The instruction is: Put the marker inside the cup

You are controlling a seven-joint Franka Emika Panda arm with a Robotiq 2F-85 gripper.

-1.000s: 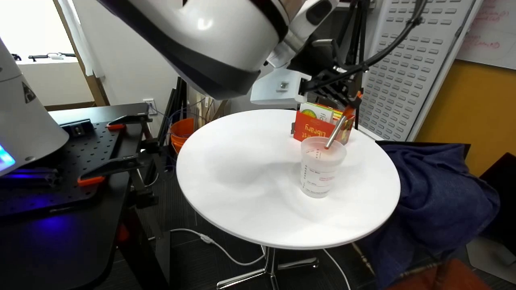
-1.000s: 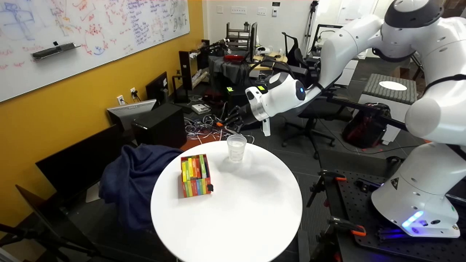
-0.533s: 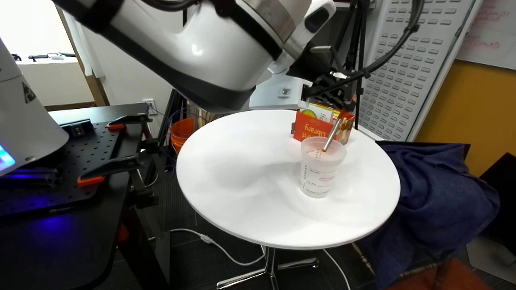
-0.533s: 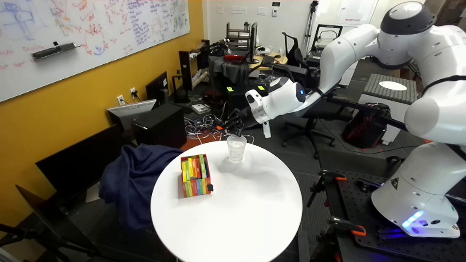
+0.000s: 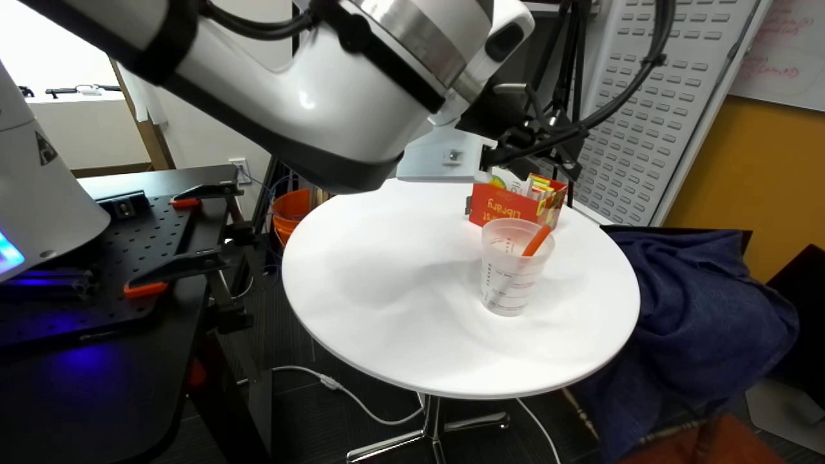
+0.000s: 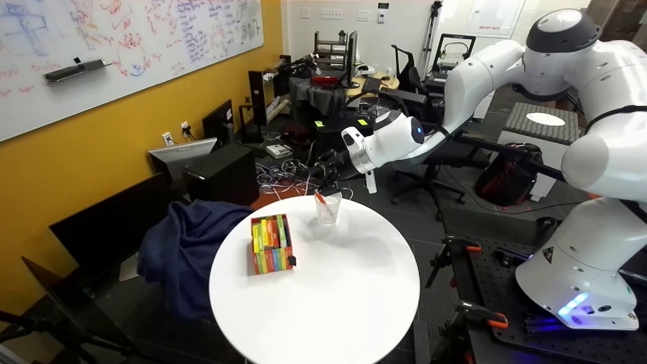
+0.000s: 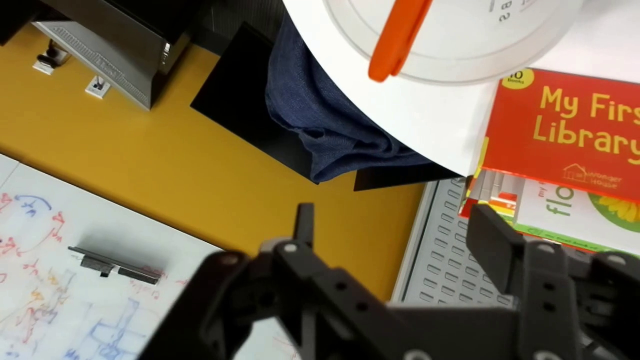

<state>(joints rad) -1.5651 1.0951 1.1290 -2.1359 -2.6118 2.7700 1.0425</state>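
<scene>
– Where's the marker (image 5: 536,240)?

– In the cup (image 5: 515,274), leaning. In an exterior view its orange end juts above the rim at the right, and the shaft shows faintly through the side, slanting down to the left.

– And your pincer (image 7: 392,222)?

– My jaws are spread wide and hold nothing; the wrist view shows bare space between the 2 of them.

– Which way does the marker lie from you, then?

– Below me. Its long axis tilts up, free end first, roughly toward my jaws. In the wrist view that end sits apart from them; how much room lies between, I can't tell.

– Anything left to do?

– I judge the placing done. What remains, I think, is a plain retreat, up along that slant, so neither jaw knocks the leaning end.

– What worries you?

– A sideways brush. The cup looks light and might tip. In an exterior view the box (image 5: 509,198) stands beyond it on the table (image 5: 387,290), toward the far side, so I'd lift first.
</scene>
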